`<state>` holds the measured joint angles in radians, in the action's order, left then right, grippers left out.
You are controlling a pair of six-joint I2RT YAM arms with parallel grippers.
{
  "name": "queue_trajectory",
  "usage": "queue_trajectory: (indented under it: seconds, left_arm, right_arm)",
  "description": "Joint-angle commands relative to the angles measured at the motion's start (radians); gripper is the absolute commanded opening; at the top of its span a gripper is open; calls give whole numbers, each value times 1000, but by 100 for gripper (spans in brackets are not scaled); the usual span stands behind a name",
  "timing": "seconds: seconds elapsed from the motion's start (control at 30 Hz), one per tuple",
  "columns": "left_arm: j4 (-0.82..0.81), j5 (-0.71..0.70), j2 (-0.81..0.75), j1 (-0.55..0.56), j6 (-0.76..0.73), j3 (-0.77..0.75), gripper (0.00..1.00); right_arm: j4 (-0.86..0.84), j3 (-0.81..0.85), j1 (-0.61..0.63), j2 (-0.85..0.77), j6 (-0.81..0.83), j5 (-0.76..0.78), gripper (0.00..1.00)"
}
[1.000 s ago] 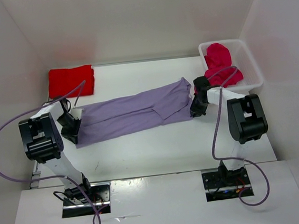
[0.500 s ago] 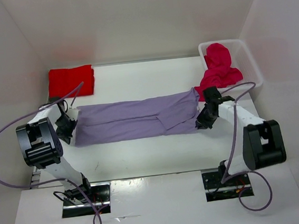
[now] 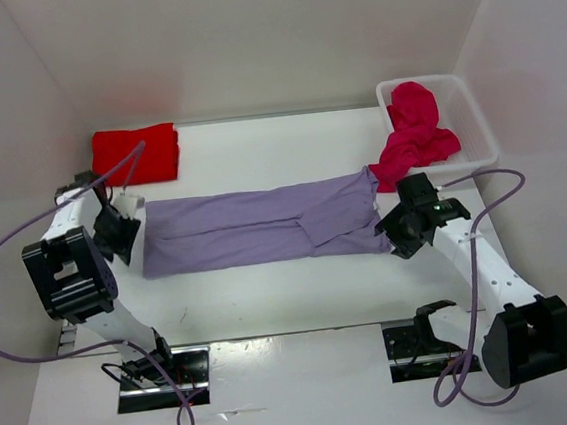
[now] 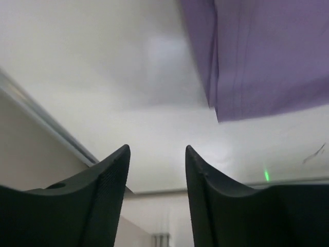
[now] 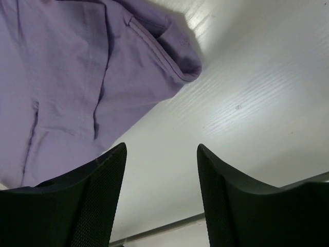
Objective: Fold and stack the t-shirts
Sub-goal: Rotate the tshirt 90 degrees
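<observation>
lavender t-shirt (image 3: 265, 224) lay stretched on the table (image 3: 271, 289) between the left gripper (image 3: 123, 231) and right gripper (image 3: 403, 229), long axis spanning both, each set of jaws parted, empty, just off its end.

White table (image 3: 270, 284) w/ plain white walls (image 3: 247, 45) on three sides, light prob. overhead.
</observation>
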<state>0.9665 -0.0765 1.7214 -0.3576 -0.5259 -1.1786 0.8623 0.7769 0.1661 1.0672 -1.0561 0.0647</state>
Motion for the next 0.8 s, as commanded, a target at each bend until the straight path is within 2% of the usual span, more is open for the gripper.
queue_trajectory:
  seconds: [0.0, 0.07, 0.27, 0.43, 0.6, 0.77]
  left_arm:
    - [-21, 138, -40, 37, -7, -173, 56]
    - [-134, 126, -29, 87, 29, -203, 61]
    - [-374, 101, 58, 167, 87, -234, 66]
    - [-460, 136, 133, 177, 145, -243, 67]
    - [-549, 170, 197, 177, 178, -234, 68]
    - [-581, 124, 300, 177, 187, -245, 68]
  right_arm:
    - [-8, -11, 7, 5, -31, 53, 63]
    - [-46, -39, 7, 23, -41, 53, 63]
    - [-184, -50, 7, 146, -15, 119, 66]
    - [-232, -41, 7, 252, 34, 129, 66]
    - [-262, -51, 7, 283, 54, 138, 66]
    - [-272, -51, 7, 303, 65, 127, 66]
